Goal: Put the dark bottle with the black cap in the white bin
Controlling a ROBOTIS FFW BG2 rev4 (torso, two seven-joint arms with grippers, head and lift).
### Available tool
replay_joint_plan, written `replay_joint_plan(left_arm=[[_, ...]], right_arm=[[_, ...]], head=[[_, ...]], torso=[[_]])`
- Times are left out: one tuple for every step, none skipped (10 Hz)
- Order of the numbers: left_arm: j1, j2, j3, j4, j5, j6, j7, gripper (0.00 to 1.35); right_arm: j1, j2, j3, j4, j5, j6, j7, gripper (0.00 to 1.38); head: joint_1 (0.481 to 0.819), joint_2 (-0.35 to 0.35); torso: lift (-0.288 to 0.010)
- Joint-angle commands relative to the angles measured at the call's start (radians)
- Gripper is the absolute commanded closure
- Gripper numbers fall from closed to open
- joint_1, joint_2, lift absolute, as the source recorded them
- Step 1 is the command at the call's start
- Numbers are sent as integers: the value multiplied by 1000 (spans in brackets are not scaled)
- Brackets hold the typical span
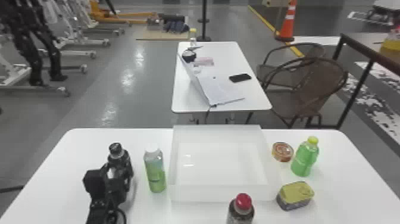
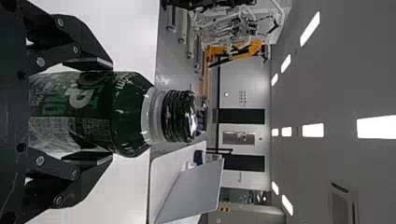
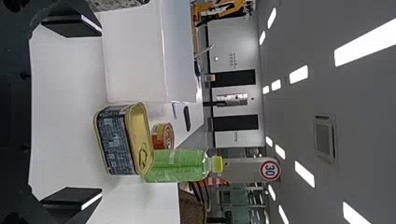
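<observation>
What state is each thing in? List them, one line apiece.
Dark bottle: upright, capped, gripped
White bin: open-topped, empty
Left gripper: closed on the dark bottle
Right gripper: open
Red-capped bottle: upright, closed
Yellow-capped bottle: upright, closed
White-capped bottle: upright, closed
Oblong tin: lid on
Round tin: sitting flat
Laptop: open

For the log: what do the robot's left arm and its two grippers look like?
The left arm is black and blocky, with a dark cable looping beside it. The left gripper has black links with round grey bolts; the right gripper has flat black pads with pale edges.
</observation>
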Motion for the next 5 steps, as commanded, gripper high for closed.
replay_joint_plan(left_arm=[[6,-2,1,1,0,-5,3,912],[7,-2,1,1,-3,-7,6,912],[7,-2,5,1,-2,-8,7,914],[12,-2,5,0,2,-24,7,914],[17,-3,6,-20,11,-50,10,914]], right_arm=[[0,0,0,0,-1,-1,0,91],[0,0,-1,0,-1,-1,0,91],[0,0,-1,0,-1,-1,0,91],[0,0,-1,0,-1,-1,0,91],[3,0,0,0,-2,-1,0,91]], head=[[549,0],[549,0],[549,0],[549,0],[549,0]], torso=[[-100],[-100],[-100],[-100],[-100]])
